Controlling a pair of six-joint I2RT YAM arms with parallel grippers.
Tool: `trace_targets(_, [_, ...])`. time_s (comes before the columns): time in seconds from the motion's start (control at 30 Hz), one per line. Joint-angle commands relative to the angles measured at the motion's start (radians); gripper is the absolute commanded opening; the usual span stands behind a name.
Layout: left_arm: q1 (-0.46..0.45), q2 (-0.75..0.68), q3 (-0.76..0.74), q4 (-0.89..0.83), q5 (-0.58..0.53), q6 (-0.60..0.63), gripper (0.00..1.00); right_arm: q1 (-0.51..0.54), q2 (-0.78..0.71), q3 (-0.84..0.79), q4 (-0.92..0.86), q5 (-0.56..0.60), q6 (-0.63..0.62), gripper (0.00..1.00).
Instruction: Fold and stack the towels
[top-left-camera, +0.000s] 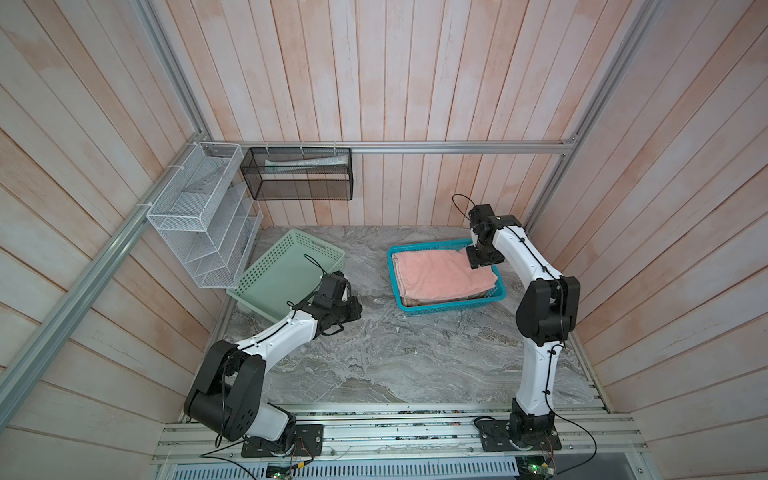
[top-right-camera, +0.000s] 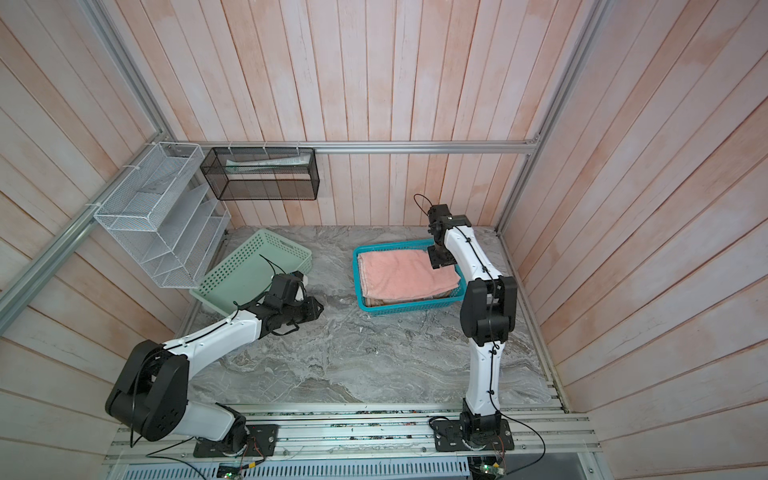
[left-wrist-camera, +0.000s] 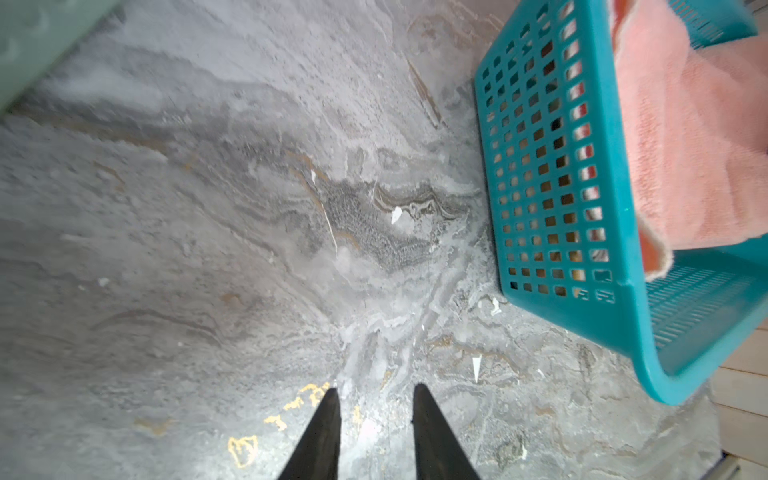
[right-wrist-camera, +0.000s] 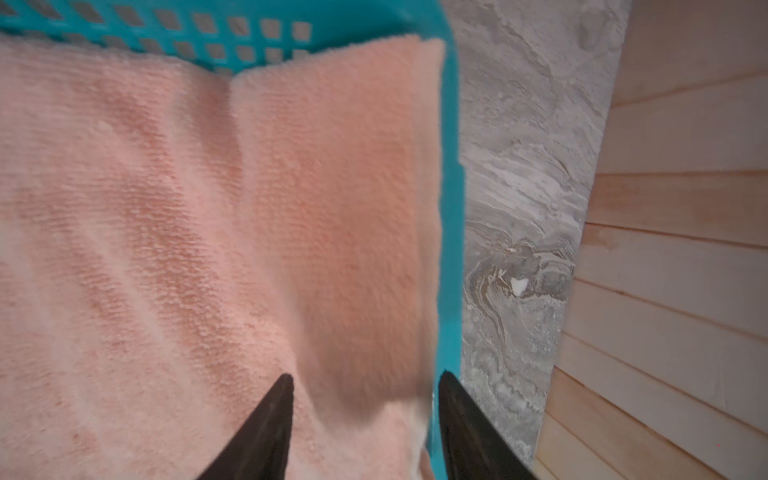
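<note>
A salmon pink towel lies folded on top of a stack in the teal basket. Edges of other towels show beneath it. My right gripper hovers open just over the pink towel at the basket's right rim, and a blurred flap of that cloth lies between its spread fingers. My left gripper is low over bare table, left of the teal basket. It is open a little, with nothing between its fingers.
An empty mint-green basket sits tilted at the table's back left, just behind my left wrist. A white wire rack and a black mesh basket hang on the walls. The wooden wall stands close to the right of the teal basket.
</note>
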Motion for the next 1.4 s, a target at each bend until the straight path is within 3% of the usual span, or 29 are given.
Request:
trace_targets(0.0, [0.033,-0.059,0.058,-0.072,-0.077,0.081,0.35,-0.028,-0.164,-0.024,0.091,0.061,0.053,0.62])
trace_targets(0.1, [0.074,-0.114,0.077,-0.1,-0.127,0.136,0.4,-0.03,-0.296,-0.151,0.241,0.046,0.029,0.66])
trace_targets(0.23, [0.146,-0.217,0.067,-0.092,-0.214,0.212,0.49,-0.031,-0.524,-0.442,0.516,0.079,0.064,0.73])
trace_targets(0.4, [0.238,-0.363,-0.061,0.023,-0.339,0.271,0.83,-0.057,-0.898,-1.051,1.05,0.036,0.142,0.97])
trace_targets(0.53, [0.346,-0.446,-0.207,0.203,-0.272,0.34,0.93,-0.061,-1.085,-1.448,1.434,-0.022,0.083,0.98])
trace_targets(0.57, [0.354,-0.462,-0.252,0.272,-0.282,0.368,1.0,-0.062,-1.094,-1.496,1.489,-0.023,0.069,0.98])
trace_targets(0.73, [0.371,-0.474,-0.425,0.551,-0.368,0.408,1.0,-0.07,-0.98,-1.617,1.709,-0.023,0.018,0.98])
trace_targets(0.83, [0.372,-0.422,-0.491,0.713,-0.368,0.459,1.0,-0.069,-0.905,-1.735,1.98,-0.03,0.019,0.98])
trace_targets(0.97, [0.376,-0.32,-0.576,0.927,-0.335,0.521,1.0,-0.074,-0.804,-1.822,2.195,-0.044,0.027,0.98])
trace_targets(1.1, [0.384,-0.233,-0.659,1.147,-0.319,0.531,1.0,-0.082,-0.764,-1.793,2.204,-0.099,-0.04,0.98])
trace_targets(1.37, [0.407,-0.03,-0.645,1.396,-0.224,0.527,1.0,-0.116,-0.573,-1.774,2.387,-0.105,-0.042,0.98])
